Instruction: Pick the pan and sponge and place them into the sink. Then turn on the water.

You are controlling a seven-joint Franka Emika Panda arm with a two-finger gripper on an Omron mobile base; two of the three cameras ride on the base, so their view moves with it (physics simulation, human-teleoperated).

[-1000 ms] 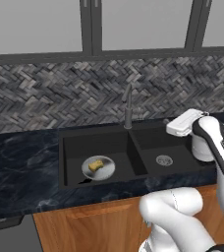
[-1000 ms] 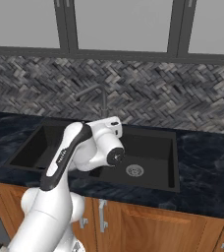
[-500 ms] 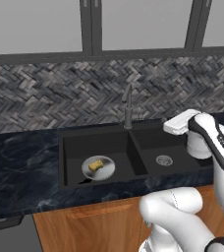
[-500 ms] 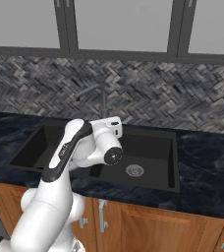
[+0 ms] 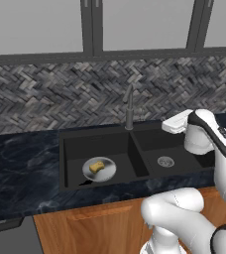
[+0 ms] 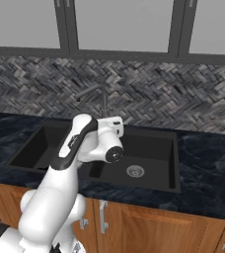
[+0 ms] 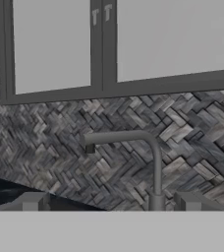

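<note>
1. The gripper (image 7: 104, 204) points at the faucet (image 7: 153, 162); its two dark fingertips (image 7: 33, 201) stand well spread, one on each side of the faucet's base, with nothing between them but the faucet's upright beyond.
2. From the left base view, the white hand (image 5: 177, 122) hangs over the right basin, just to the right of the faucet (image 5: 129, 106), and the arm curls up from the lower right.
3. From the right base view, the hand (image 6: 112, 129) sits at the far edge of the sink (image 6: 154, 183), close to the foot of the faucet (image 6: 103, 101).
4. The pan (image 5: 107, 171) lies flat in the left basin of the black sink (image 5: 68, 149), near its front wall.
5. The yellow sponge (image 5: 96, 166) rests inside the pan, on its shiny bottom, a little left of middle.
6. The right basin shows its round silver drain (image 5: 165, 161).
7. Dark marbled counter (image 5: 21, 173) runs around the sink, the herringbone tile wall (image 5: 50, 99) rises behind it, and wooden cabinet fronts (image 6: 154, 227) sit below.
</note>
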